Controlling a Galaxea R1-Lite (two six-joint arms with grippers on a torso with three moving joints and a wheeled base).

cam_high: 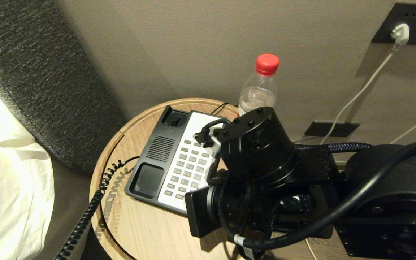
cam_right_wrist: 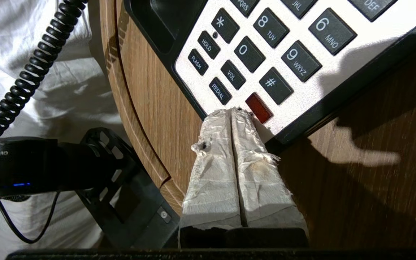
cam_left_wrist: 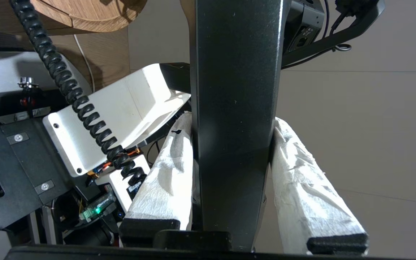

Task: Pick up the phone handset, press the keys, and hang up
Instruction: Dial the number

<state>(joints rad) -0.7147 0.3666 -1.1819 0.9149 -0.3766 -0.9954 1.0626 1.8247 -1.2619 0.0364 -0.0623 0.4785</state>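
- The left hand (cam_left_wrist: 231, 173) gripped the phone handset (cam_left_wrist: 235, 90) clear of the phone base (cam_high: 146, 180).
- Key-pressing step: the right hand (cam_right_wrist: 232, 112), pressed shut and empty, hovered at the base's red key (cam_right_wrist: 259, 107); next, a short push onto a key.

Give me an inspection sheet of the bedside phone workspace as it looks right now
Surface: round wooden table, against a beige wall.
Job's things: phone base on the table, cradle empty; phone handset lifted off, held beside the table.
Clutter: clear bottle with red cap behind the phone.
Pincers: left pincer shut on the phone handset; right pincer shut, tips at the keypad's near edge beside the red key.
Cables: coiled cord running off the table's edge; white plug in a wall socket.
Surroundings: white bedding and a dark headboard.
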